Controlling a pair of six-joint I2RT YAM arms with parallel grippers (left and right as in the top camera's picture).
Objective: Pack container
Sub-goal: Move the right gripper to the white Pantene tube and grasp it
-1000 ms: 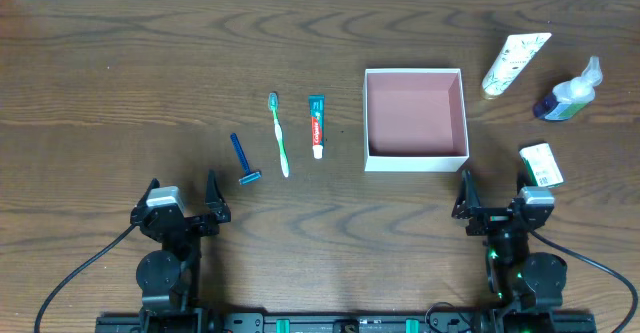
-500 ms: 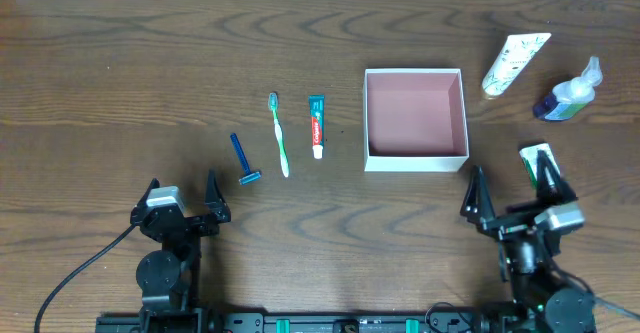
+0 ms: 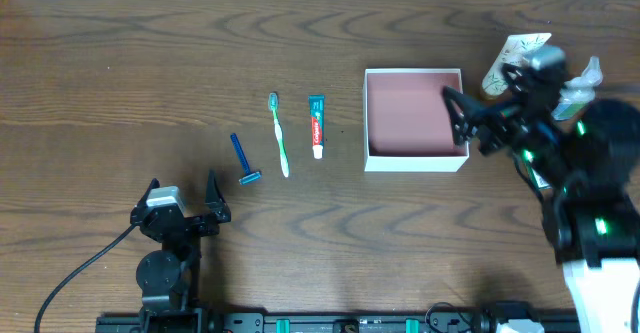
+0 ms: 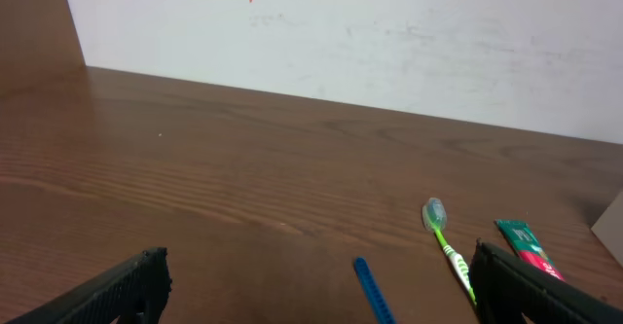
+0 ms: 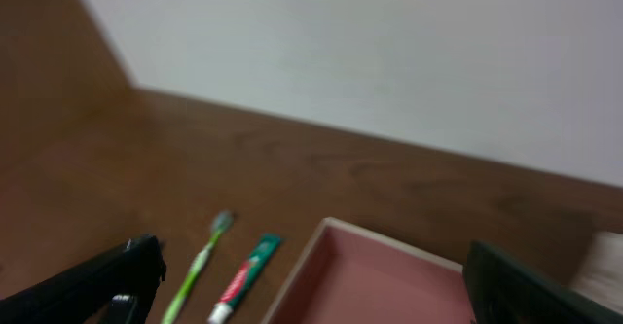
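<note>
The container (image 3: 408, 113), a square white box with a pink inside, sits right of centre and holds nothing. My right gripper (image 3: 480, 108) is open and empty, raised above the container's right edge. In the blurred right wrist view the container (image 5: 389, 285) lies between the fingers of the right gripper (image 5: 311, 309). A green toothbrush (image 3: 279, 133), a toothpaste tube (image 3: 317, 125) and a blue razor (image 3: 242, 159) lie left of the container. My left gripper (image 3: 182, 195) is open and empty near the front left edge. Its wrist view shows the left gripper (image 4: 321, 309) in front of the razor (image 4: 370, 285) and toothbrush (image 4: 443, 241).
A white tube (image 3: 512, 55) and a blue bottle (image 3: 580, 85) stand at the back right, partly hidden by my right arm. The right arm covers the table right of the container. The toothpaste shows in both wrist views (image 4: 521, 241) (image 5: 243, 275).
My right arm has risen from the table's front right and swung forward to above the container's right edge. It now hides the small box on the right. The left arm has not moved.
</note>
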